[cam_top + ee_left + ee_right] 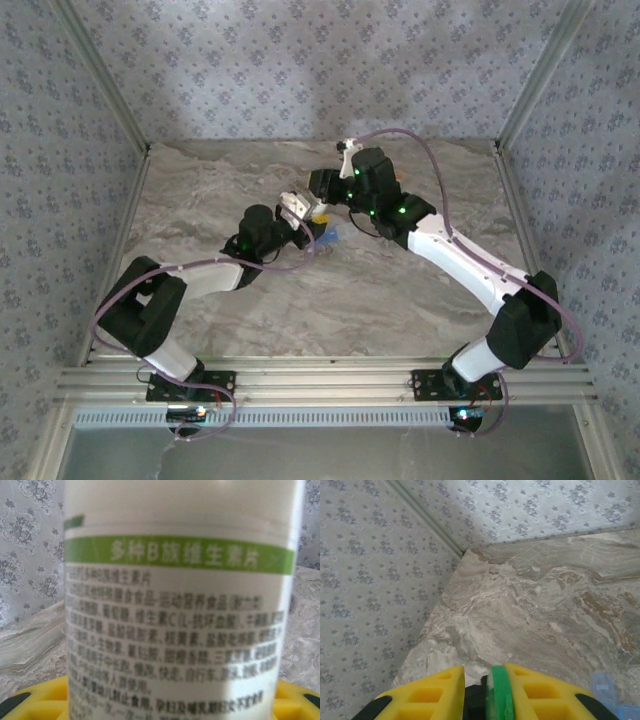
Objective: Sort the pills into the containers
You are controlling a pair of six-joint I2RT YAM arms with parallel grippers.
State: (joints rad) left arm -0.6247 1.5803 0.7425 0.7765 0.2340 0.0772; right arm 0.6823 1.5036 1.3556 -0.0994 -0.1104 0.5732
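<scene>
Left gripper clamped on a white, green-banded bottle; translucent blue pill box lying near the centre of the worktop, just beside that gripper; right gripper pinching a green cap edge-on between yellow fingers.

This is a purpose-built robot test booth of the lab kind, not a lived-in room. 3 walls papered in a repeating grey floral print box in a table with a marble-pattern top, and pale metal posts run up the corners. Along the near edge lie ribbed aluminium rails. The left arm and the right arm are bolted there on black base plates. Purple cables loop loose along both arms.
</scene>
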